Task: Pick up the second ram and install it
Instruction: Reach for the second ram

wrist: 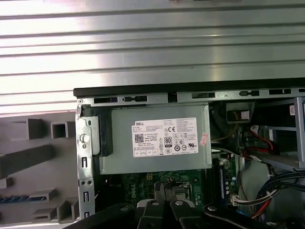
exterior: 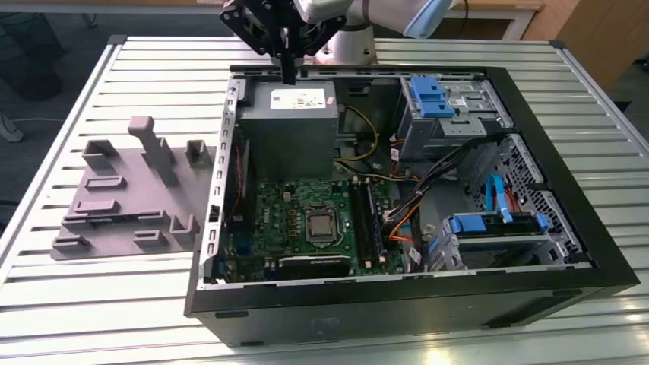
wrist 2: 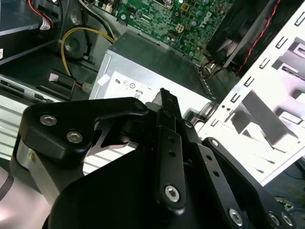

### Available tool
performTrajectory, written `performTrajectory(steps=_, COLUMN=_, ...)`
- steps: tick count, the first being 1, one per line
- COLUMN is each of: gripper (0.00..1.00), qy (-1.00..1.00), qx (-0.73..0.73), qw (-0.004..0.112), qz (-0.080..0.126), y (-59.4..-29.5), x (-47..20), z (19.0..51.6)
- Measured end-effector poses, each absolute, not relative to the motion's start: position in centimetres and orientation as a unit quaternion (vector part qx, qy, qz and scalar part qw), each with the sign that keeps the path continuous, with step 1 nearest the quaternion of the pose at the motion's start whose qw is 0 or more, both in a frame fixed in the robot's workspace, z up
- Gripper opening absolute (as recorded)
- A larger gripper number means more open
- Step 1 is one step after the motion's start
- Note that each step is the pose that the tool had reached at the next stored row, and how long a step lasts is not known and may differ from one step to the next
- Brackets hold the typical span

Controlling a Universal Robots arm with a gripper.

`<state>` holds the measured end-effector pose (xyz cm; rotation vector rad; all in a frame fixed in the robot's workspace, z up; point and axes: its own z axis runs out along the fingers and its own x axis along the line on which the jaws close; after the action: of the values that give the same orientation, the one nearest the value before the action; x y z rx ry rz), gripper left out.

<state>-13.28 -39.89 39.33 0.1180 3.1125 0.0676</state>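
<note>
Closed on nothing, the gripper [wrist 2: 166, 98] hangs with its fingers pressed together above the power supply [wrist: 155, 138] of the open computer case [exterior: 406, 304]. What looks like the second ram [wrist: 19, 198] (a bluish strip) lies in the grey fixture [exterior: 112, 224] beside the case. By that, neither the pickup nor the seating in the memory slots [exterior: 367, 220] appears done.

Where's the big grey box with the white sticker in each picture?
Exterior view: the grey box sits at the far end of the case, behind the green board.
Second wrist view: the grey box lies next to the green board.
First wrist view: the grey box lies between the case's rim and the green board.
Shared landmark: the white sticker on the box.
</note>
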Motion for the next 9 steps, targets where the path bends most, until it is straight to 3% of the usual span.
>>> performTrajectory(steps=9, gripper=0.11, qy=0.999, qx=0.038, qw=0.013, qz=0.022, y=-39.89, x=-14.02, z=39.33)
